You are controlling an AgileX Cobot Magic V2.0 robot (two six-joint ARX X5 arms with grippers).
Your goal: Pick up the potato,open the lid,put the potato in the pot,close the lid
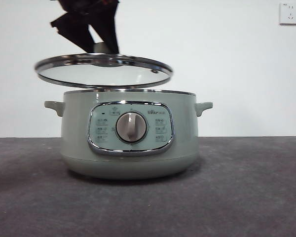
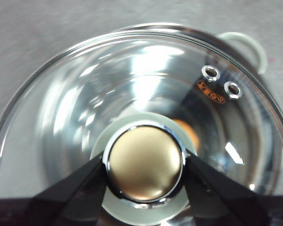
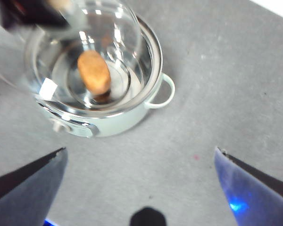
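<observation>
My left gripper (image 2: 145,165) clamps the lid (image 1: 103,70) by its knob above the pot (image 1: 129,136); the potato (image 3: 94,72) lies inside, so I judge closing comes next: lower squarely onto the rim. My right gripper (image 3: 140,157) hangs open, empty.

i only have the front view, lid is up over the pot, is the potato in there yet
Observer: yes, the potato lies on the floor of the pot, seen in the right wrist view.
Operator: who has the lid
Observer: the left gripper, shut on the knob of the lid.
Operator: and the other arm
Observer: the right gripper is open, holding nothing, off to the side of the pot above the table.
</observation>
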